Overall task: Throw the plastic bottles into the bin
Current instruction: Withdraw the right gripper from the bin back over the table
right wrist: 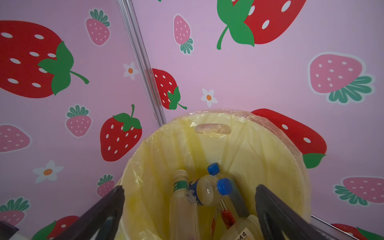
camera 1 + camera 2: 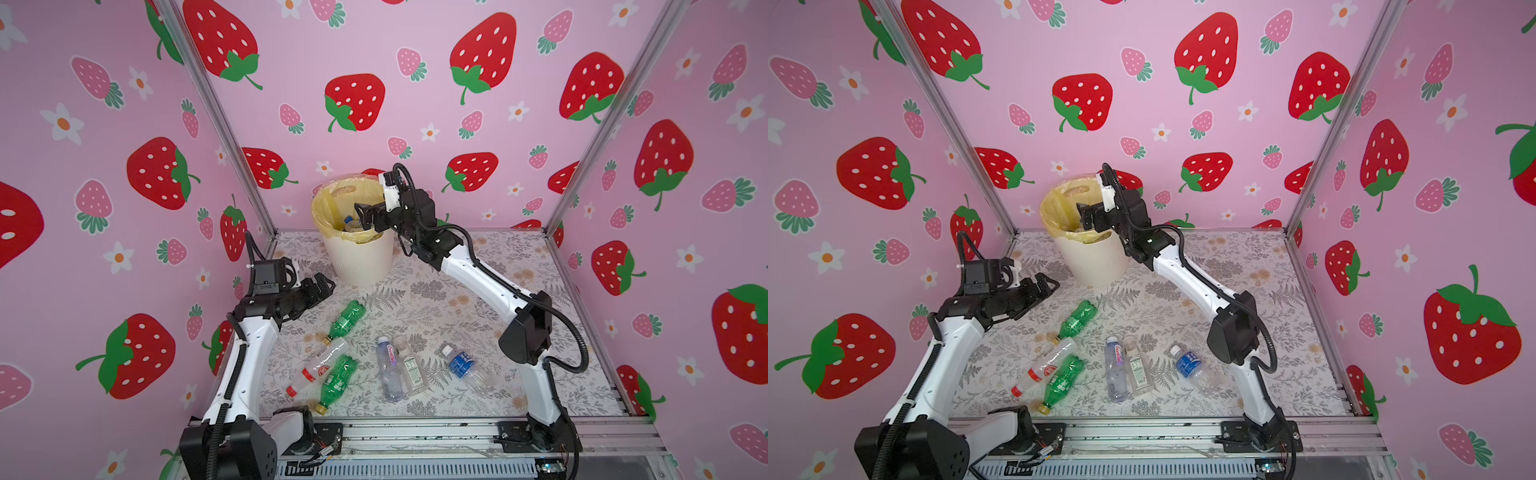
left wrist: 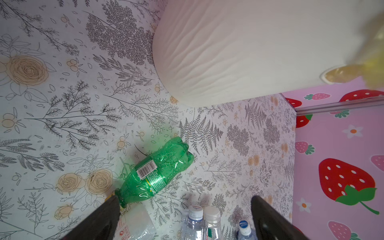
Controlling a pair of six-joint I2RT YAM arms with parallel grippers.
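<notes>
Six plastic bottles (image 2: 390, 370) lie on their sides on the table (image 2: 457, 299); more rest inside the bin (image 2: 359, 262) behind them. They look light, thin-walled and slippery, so a gentle hold across the middle seems best. The right gripper (image 2: 360, 216) hovers over the bin, jaws apart and empty. The left gripper (image 2: 326, 286), also apart, hangs near it.

You have bare floral-print tabletop (image 2: 415, 299) between the cream-white ribbed plastic bin (image 2: 359, 259) and the lying plastic bottles (image 2: 388, 368); the right gripper (image 2: 360, 216) hangs over the bin's mouth.
</notes>
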